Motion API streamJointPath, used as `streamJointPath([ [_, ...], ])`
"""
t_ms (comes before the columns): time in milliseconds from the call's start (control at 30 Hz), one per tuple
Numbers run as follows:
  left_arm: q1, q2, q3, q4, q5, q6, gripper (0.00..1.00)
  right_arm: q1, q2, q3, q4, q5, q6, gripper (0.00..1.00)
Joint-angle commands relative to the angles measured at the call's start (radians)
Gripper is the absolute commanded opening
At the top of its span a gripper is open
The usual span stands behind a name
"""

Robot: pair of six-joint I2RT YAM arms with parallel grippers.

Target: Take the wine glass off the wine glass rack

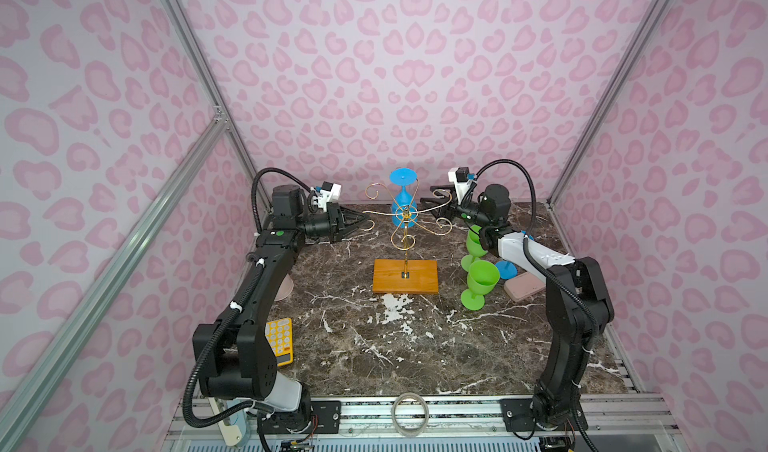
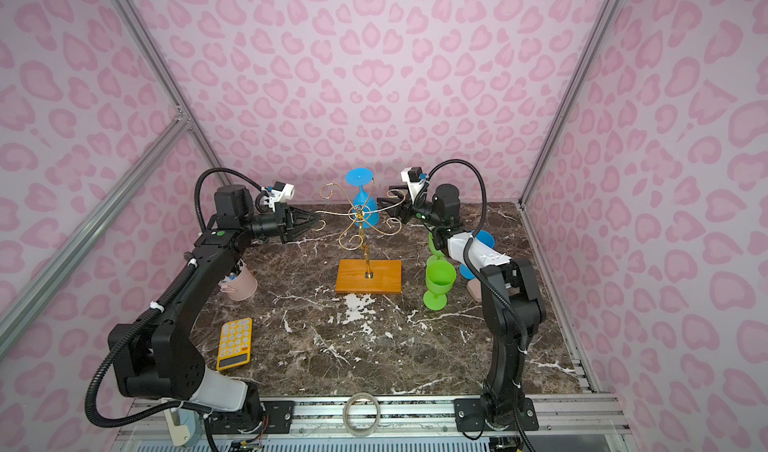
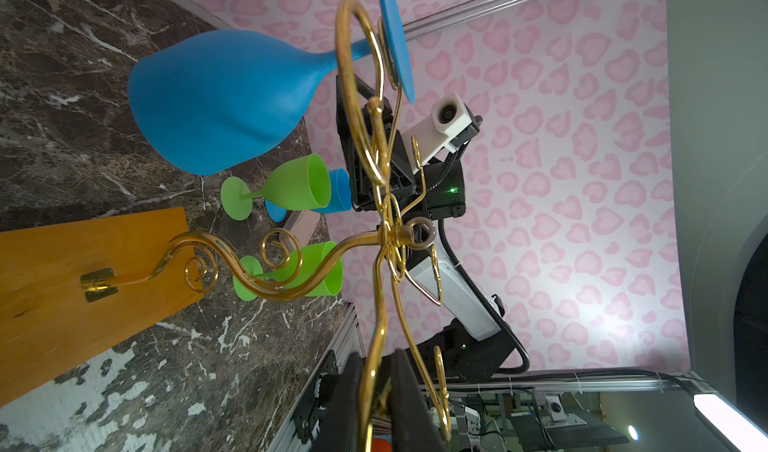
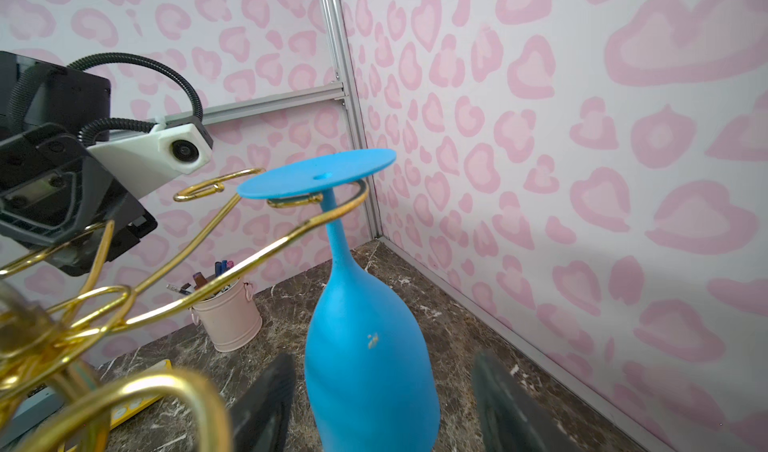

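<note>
1. The wine glass rack is stood near the middle of the dark marble counter, with its slim gold post fixed in an orange-brown wooden base
2. The blue wine glass is hung upside down on a scroll arm at the far side of the rack. Its round foot is rested on top of the wire loop, its stem is passed through the loop, and its bowl is hung below
3. The left gripper is pressed together on the end of a scroll arm at the left of the rack. In the left wrist view the gold wire is seen pinched between its black fingers
4. The right gripper is held spread at the right of the rack, level with the glass. In the right wrist view the bowl is seen between its fingers, and a clear gap is left at one finger. Whether the other finger touches the bowl cannot be told
5. Two green wine glasses are stood upright on the counter under the right arm, with another blue glass partly hidden behind it
6. A yellow calculator is laid flat by the left arm, and a pink bucket of pens is stood beyond it
</note>
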Motion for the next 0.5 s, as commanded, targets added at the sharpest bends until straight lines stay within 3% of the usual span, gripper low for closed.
streamJointPath([
  [0, -0.003, 0.01, 0.002, -0.046, -0.032, 0.07, 0.04, 0.014, 0.024, 0.032, 0.013, -0.024, 0.0, 0.69],
  [467, -0.004, 0.025, 0.006, -0.041, -0.021, 0.066, 0.04, 0.068, 0.1, 0.158, -0.023, 0.004, -0.011, 0.69],
])
